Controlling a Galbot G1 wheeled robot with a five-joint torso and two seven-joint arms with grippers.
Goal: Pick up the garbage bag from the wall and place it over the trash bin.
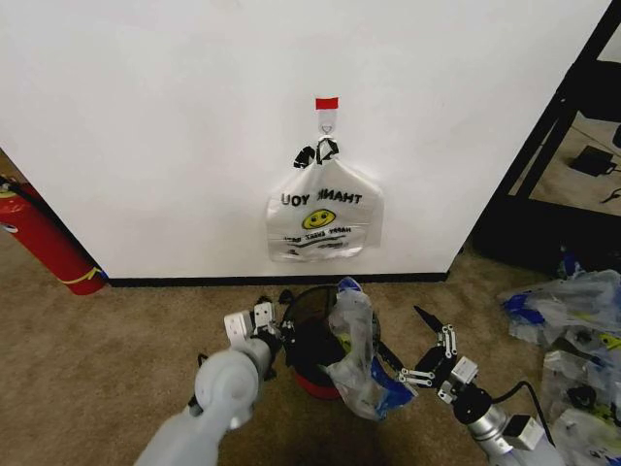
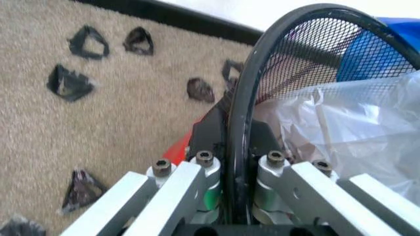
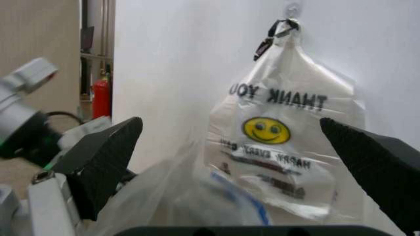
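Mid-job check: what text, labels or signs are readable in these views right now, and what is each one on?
"THANK YOU": black lettering, mirrored, on the white bag hanging from the wall hook.
Yellow smiley face, no words: below that lettering on the same bag.
Smaller black lines under the smiley: too blurred to read for sure.
Red tape strip above the hook: blank.
Garbage bag draped on the trash bin: no legible print.

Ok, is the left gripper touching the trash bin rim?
Touching. In the left wrist view, the left gripper fingers sit on either side of the trash bin rim, closed against it.
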